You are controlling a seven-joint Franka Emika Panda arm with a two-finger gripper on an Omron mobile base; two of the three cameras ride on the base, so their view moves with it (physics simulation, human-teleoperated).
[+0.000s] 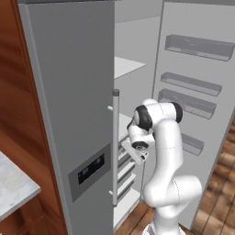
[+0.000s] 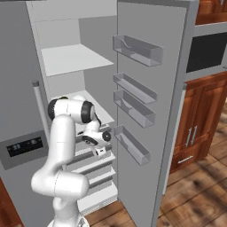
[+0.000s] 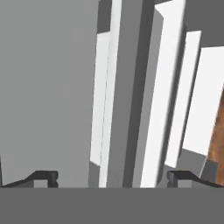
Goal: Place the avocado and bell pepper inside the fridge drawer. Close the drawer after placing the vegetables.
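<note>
Pale grey with a darker front strip, the drawer (image 2: 91, 156) sits low in the open fridge (image 2: 75, 57), at 6 o'clock under the white shelf (image 2: 75, 60). The gripper (image 3: 112, 177) hangs before it, jaws spread wide, holding nothing. The door bins (image 2: 135, 49) at 3 o'clock look bare.

A tall grey fridge (image 1: 69, 92) stands with its right door (image 2: 150, 111) swung wide, four clear bins (image 2: 133, 108) stepped down the door's inner face and white shelves (image 2: 75, 57) inside. A dispenser panel (image 1: 89, 170) sits in the closed left door beside a long handle (image 1: 115, 147). Reddish wood cabinets (image 2: 199, 119) and plank flooring (image 2: 195, 195) flank it; a pale stone counter (image 1: 11, 186) juts in nearby.
</note>
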